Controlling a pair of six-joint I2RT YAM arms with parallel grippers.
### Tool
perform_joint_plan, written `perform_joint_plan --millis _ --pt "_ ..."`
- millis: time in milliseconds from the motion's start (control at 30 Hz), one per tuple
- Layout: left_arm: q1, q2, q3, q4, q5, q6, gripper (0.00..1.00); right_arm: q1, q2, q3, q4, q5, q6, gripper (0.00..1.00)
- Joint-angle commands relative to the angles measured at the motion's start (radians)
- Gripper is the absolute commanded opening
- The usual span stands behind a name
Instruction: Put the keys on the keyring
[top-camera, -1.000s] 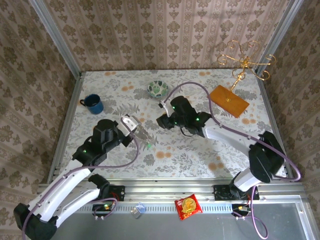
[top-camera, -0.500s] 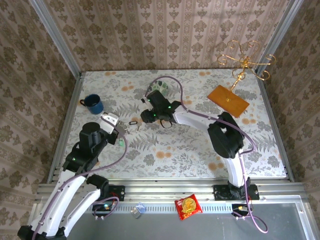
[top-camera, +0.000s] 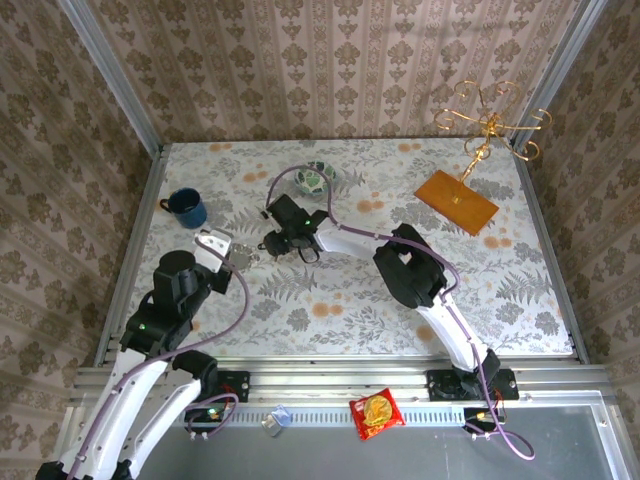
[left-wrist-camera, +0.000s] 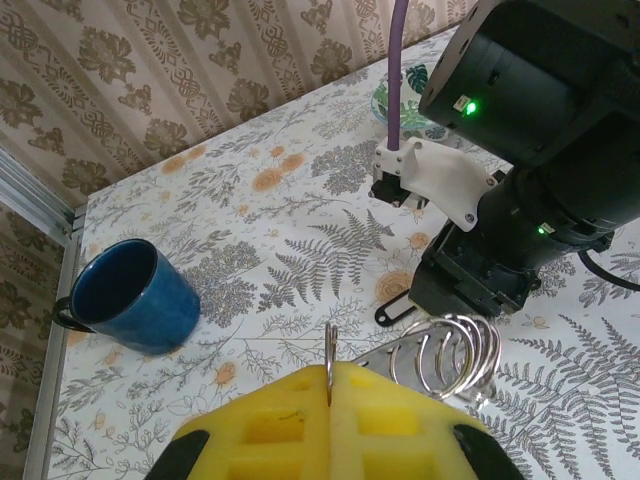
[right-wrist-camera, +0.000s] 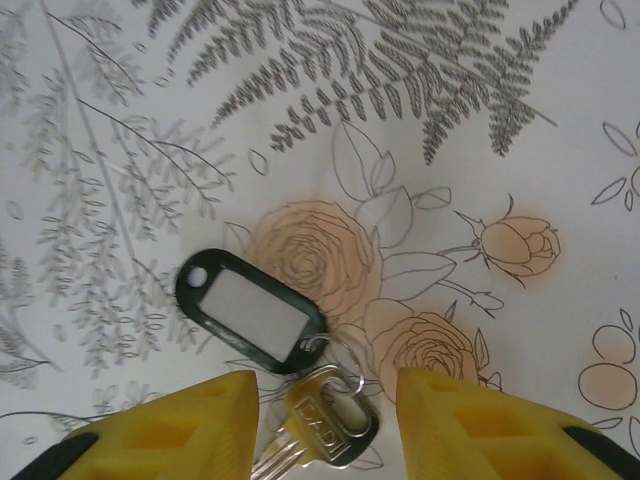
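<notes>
Right pincer (right-wrist-camera: 325, 380) spread partway, holding nothing; silver key (right-wrist-camera: 322, 425) lies flat on the surface (right-wrist-camera: 520, 200) between its 2 fingers, head forward, blade slanting back toward me; black tag (right-wrist-camera: 250, 312) is joined just ahead. This arm is nearer the key. Left pincer (left-wrist-camera: 330, 385) is pressed together, pinching the silvery keyring (left-wrist-camera: 455, 355), close beside.

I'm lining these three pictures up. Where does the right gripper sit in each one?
Top view: right gripper, left of centre, pointing down.
Left wrist view: right of centre, black, behind the keyring.
Right wrist view: bottom edge, open yellow fingers either side of a silver key.
Shared landmark: the black key tag, by its fingertips in both wrist views.
</notes>
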Motion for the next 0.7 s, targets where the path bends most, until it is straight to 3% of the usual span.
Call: perform_joint_plan --millis 0,400,667 --pt "0.007 -0.017 0.022 0.002 0.001 -0.021 0.00 0.008 0.033 0.050 -0.015 0.040 -0.017 0.42" --pt "0.007 -0.018 0.024 -0.004 0.002 -0.028 0.00 0.011 0.084 0.081 -0.020 0.037 -0.031 0.35" --pt "0.007 -0.017 0.023 -0.011 0.009 -0.026 0.00 0.011 0.081 0.082 -0.021 0.027 -0.026 0.16"
